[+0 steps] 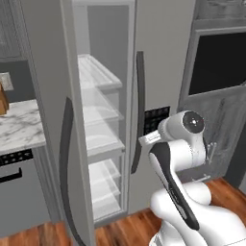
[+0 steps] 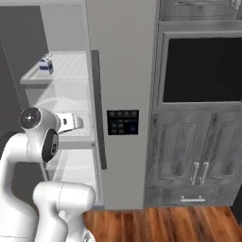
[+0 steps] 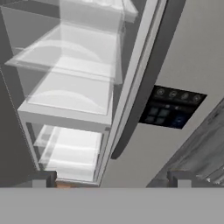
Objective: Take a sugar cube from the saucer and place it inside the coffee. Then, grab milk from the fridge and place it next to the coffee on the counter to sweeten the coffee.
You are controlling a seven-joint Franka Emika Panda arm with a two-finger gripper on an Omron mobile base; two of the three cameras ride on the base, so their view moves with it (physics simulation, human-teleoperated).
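The fridge (image 1: 161, 57) stands in front of me with its left door (image 1: 50, 96) swung open, showing white shelves (image 1: 98, 72). The milk (image 2: 46, 63), a small white carton with blue print, sits at the left on an upper shelf (image 2: 66, 71). My gripper (image 3: 112, 179) is open and empty, its two dark fingertips (image 3: 43, 178) set wide apart. It points at the lower shelves (image 3: 70, 100) and the edge of the shut right door, well below the milk. A corner of the counter (image 1: 19, 127) shows at the far left. The sugar cube, saucer and coffee are out of view.
The right fridge door carries a long dark handle (image 2: 99, 108) and a black control panel (image 2: 123, 122). To the right are a dark wall oven (image 2: 203, 71) and grey wood-grain cabinets (image 2: 198, 160). A brown object (image 1: 3, 101) stands on the counter. The floor is wood.
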